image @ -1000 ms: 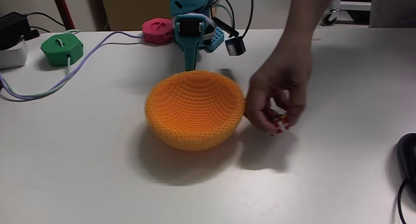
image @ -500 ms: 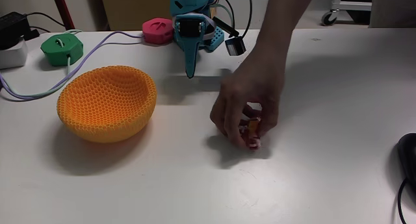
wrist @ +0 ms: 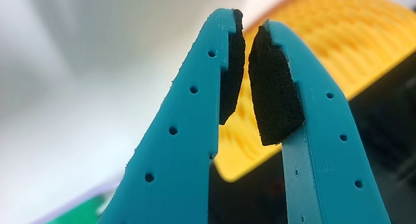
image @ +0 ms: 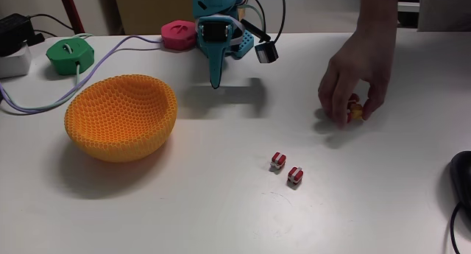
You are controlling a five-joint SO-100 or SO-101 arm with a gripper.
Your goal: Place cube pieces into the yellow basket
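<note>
Nothing placed yet: yellow basket (image: 121, 115) looks empty.
Clenched, empty end effector (image: 215, 82) waits; two cube pieces (image: 285, 168) lie well apart from it.

White table (image: 147, 210), brown panel (image: 151, 7) behind, caster wheel (image: 377, 19) rear right.

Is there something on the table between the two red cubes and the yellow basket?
Nothing visible. In the fixed view, bare table lies between the red cubes and the yellow basket. The person's hand is farther right, over another cube.

Front fixed view, close wrist view, both showing yellow basket (image: 121, 115)
</note>
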